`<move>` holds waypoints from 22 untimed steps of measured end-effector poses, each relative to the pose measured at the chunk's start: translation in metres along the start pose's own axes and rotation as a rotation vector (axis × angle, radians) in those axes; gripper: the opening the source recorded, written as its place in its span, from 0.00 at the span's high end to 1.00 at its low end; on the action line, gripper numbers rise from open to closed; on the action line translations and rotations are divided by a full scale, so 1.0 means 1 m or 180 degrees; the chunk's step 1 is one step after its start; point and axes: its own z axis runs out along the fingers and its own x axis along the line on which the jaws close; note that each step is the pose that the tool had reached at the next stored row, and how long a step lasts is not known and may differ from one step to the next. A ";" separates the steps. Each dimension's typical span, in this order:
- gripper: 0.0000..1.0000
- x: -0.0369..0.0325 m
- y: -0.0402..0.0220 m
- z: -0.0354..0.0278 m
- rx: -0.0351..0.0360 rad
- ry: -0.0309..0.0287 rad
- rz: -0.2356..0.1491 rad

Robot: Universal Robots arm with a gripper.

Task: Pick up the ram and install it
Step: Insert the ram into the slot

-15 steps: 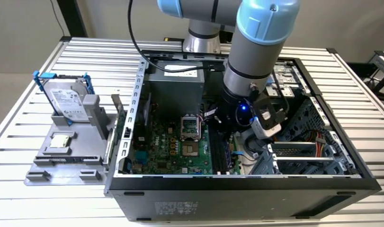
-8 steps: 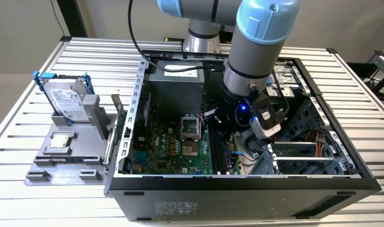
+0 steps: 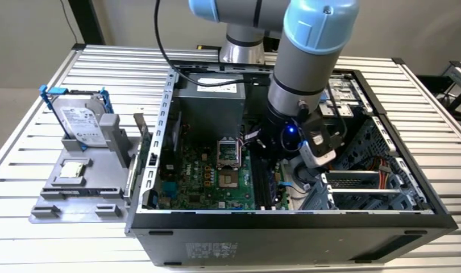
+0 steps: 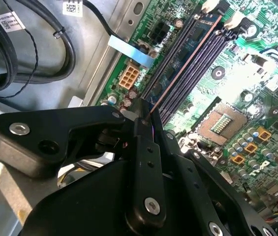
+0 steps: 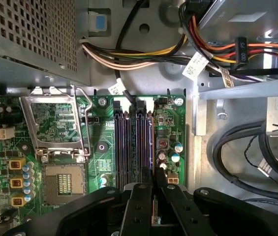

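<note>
hanging inside the open computer case [image 3: 291, 219] in the exterior view, the gripper [image 3: 279, 162] sits over the slots near the case's right half.

in the second wrist view, the ram [image 4: 178, 73] stands on edge in its slot, aligned for seating.

in the first wrist view, the fingers [image 5: 143, 179] pinch the ram near its middle.

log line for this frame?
gripper: shut on ram | location: over motherboard slots, inside PC case | ram: edge at slot, seating unclear
</note>
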 end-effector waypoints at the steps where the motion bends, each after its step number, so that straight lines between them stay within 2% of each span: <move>1: 1.00 0.0000 0.0000 0.0013 0.0000 0.0000 0.0001; 4: 1.00 0.0001 -0.0001 0.0054 0.0001 0.0000 0.0002; 13: 1.00 0.0001 -0.0001 0.0060 0.0000 0.0000 0.0002; 14: 0.00 0.0000 -0.0001 0.0061 0.0000 0.0000 0.0002; 18: 0.00 0.0000 -0.0001 0.0052 0.0000 0.0000 0.0002; 22: 0.00 0.0000 -0.0001 -0.0087 0.0000 0.0010 0.0009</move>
